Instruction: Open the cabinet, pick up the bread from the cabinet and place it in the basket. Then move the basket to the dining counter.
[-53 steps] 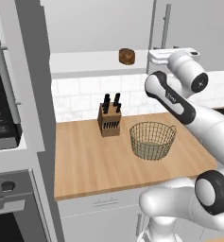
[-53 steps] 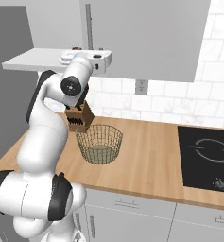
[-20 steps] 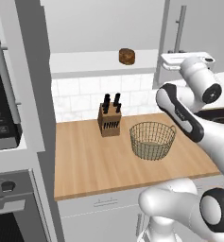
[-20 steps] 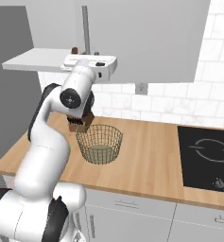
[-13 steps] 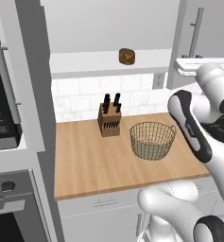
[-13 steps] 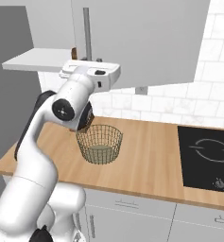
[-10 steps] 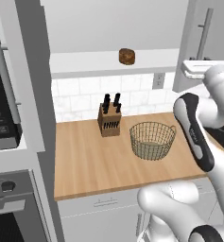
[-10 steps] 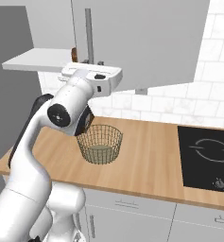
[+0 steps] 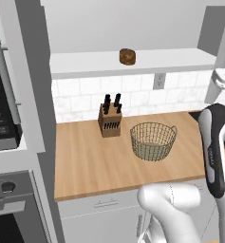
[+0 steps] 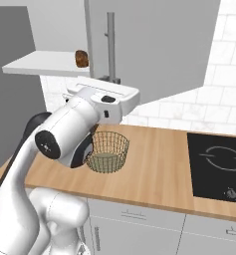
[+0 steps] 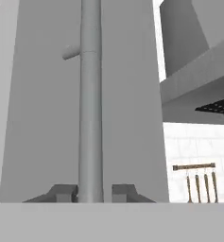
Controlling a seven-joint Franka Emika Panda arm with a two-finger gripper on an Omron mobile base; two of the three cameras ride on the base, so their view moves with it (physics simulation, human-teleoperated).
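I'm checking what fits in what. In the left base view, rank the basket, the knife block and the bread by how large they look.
1. basket, clearly the largest.
2. knife block, taller than wide.
3. bread, the smallest, though it sits farther back on the cabinet shelf, so distance shrinks it somewhat.

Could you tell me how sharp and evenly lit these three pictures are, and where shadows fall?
Left base view: flat, even light, no glare, soft edges; the bread casts almost no shadow. Right base view: the basket lies partly behind the arm, with no shadow on it. Hand view: the cabinet handle looks smooth and slightly soft between the jaws of the gripper.
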